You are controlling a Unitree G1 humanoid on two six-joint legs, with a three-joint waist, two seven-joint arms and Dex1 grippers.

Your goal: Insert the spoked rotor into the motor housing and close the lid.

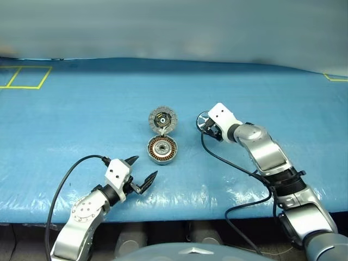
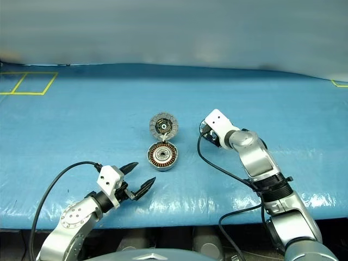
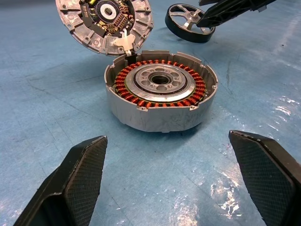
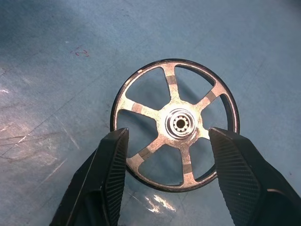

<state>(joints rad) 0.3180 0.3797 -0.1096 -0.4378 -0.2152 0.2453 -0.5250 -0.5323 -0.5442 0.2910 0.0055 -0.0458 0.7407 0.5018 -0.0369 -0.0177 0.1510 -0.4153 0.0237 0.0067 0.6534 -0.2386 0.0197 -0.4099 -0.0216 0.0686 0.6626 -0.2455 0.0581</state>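
On the blue-covered counter (image 1: pixel 81 114), near its middle, sits the motor housing (image 1: pixel 162 149), a shallow grey cup with a ring of copper windings around a silver hub, its open side up. Joined to its far edge by a small pale hinge piece, the lid (image 1: pixel 163 119) lies folded back and open, its inner face showing a segmented rim and a dark centre.

Just to the right of the lid, apart from both it and the housing, the spoked rotor (image 4: pixel 175 125) lies flat on the counter; its dark rim, silvery spokes and pale hub are plain in the right wrist view. The right end effector (image 4: pixel 165 162) is lowered over it with its two black fingers (image 4: pixel 110 165) spread on either side of the wheel's near half, overlapping the rim in that view. They stand apart, not clamped, and whether they touch the rim cannot be told.

Near the counter's front edge, well short of the housing, the left end effector (image 1: pixel 142 171) hangs with its fingers spread wide, pointing toward the housing and holding nothing.

Yellow tape lines (image 1: pixel 24 76) mark the counter's far left corner.
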